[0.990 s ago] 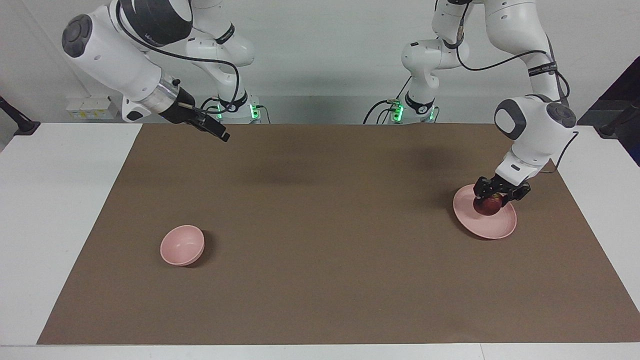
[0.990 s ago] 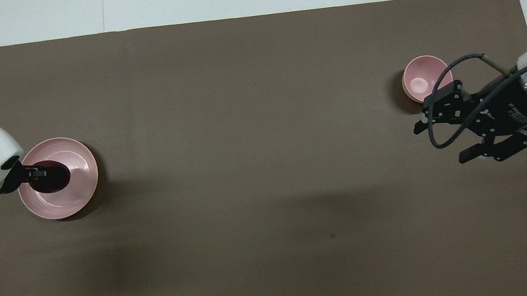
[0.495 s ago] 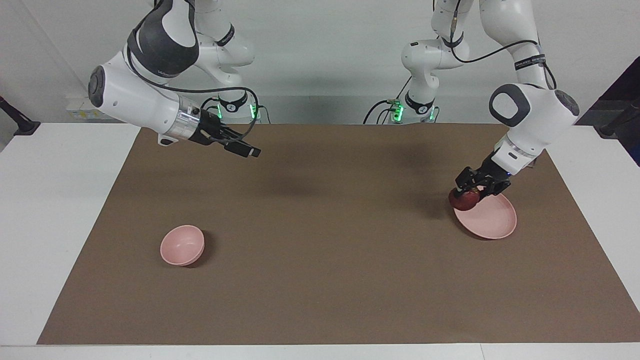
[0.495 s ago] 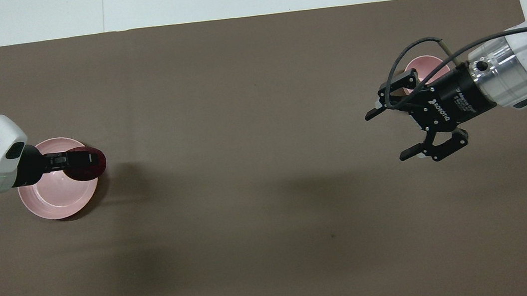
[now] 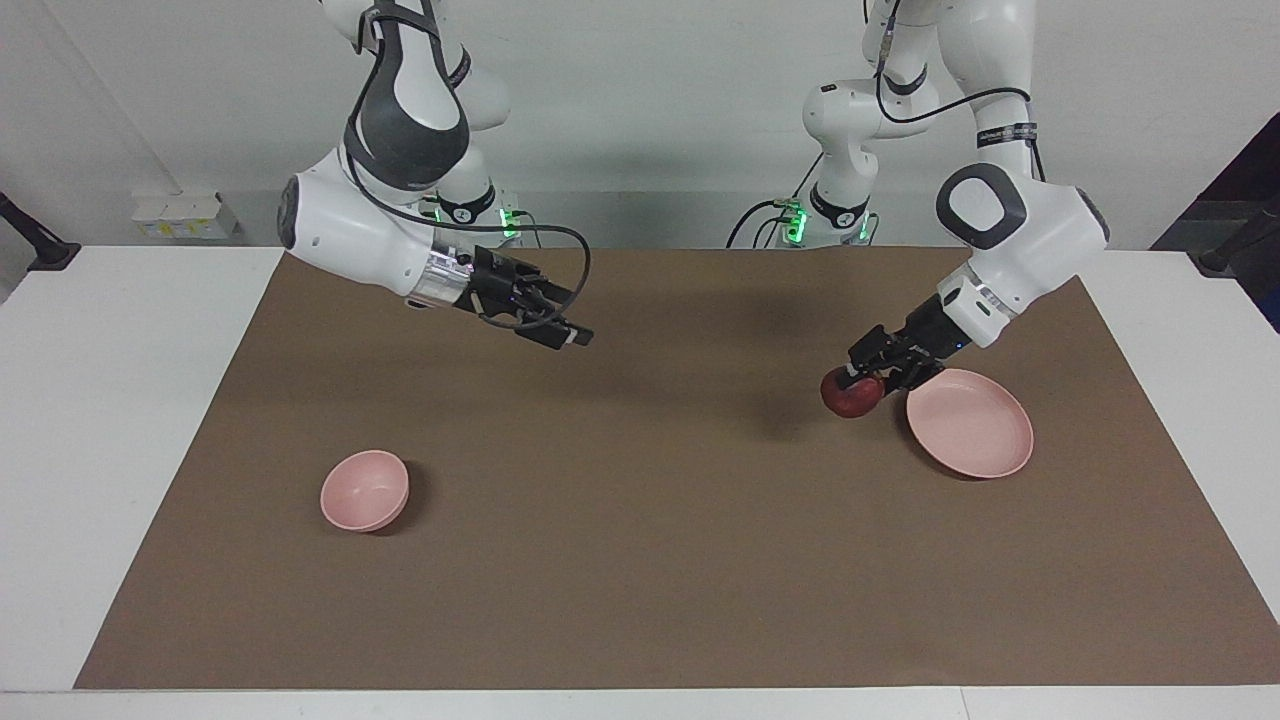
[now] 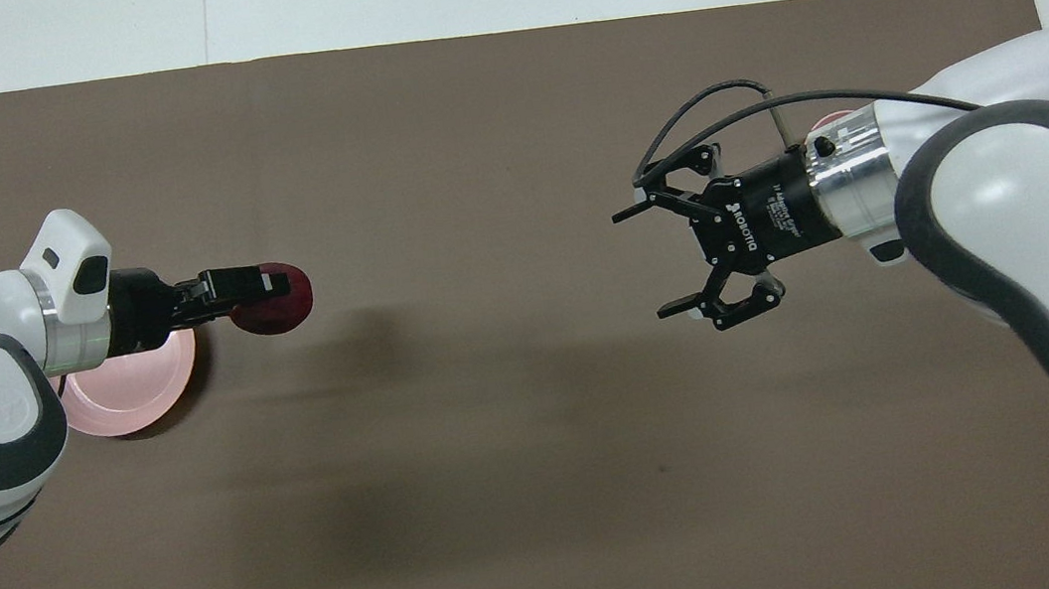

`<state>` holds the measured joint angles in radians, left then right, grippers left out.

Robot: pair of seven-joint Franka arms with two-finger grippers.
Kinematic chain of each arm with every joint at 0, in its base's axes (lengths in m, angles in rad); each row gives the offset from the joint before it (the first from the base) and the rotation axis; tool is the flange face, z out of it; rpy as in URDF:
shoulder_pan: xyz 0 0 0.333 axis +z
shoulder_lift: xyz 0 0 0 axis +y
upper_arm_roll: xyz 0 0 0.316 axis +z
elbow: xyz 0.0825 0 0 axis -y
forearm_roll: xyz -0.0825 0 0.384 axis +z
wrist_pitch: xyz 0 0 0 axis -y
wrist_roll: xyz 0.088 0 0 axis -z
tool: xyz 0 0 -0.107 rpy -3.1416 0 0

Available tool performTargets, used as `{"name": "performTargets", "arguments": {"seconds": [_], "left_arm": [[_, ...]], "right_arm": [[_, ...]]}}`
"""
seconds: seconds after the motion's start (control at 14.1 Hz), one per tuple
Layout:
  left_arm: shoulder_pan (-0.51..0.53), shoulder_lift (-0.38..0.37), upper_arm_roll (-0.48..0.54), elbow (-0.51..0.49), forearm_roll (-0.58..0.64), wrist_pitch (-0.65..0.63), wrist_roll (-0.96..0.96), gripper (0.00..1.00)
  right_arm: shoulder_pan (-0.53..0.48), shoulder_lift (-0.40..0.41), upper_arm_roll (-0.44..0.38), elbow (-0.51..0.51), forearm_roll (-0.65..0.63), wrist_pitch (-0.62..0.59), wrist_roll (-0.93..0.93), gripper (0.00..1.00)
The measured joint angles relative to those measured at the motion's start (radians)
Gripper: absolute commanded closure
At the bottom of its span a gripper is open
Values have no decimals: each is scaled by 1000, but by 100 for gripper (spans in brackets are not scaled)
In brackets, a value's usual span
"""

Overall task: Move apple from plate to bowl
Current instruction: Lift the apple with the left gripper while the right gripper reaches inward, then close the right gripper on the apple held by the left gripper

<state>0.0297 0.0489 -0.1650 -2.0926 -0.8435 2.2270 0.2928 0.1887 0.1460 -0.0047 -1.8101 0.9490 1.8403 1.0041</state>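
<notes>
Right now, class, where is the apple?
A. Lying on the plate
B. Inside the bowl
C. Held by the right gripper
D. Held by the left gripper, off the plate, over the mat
D: the left gripper is shut on the apple, which hangs over the mat beside the plate, not on it.

Opposed high views, shared table (image 5: 660, 520)

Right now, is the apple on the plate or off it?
Off. The left gripper is shut on the apple and holds it in the air over the brown mat, beside the plate, which is bare.
</notes>
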Motion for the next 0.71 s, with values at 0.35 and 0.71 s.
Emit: {"name": "performTargets", "arguments": {"seconds": [0.35,0.71], "left_arm": [[0,-5,-91,0,-203,83,-3,100],[0,-15,-183,-5,-337,173,-5,100]], "right_arm": [[105,61,1,-27,116,191,59,0],[198,158,1,-23,291,372,61,0]]}}
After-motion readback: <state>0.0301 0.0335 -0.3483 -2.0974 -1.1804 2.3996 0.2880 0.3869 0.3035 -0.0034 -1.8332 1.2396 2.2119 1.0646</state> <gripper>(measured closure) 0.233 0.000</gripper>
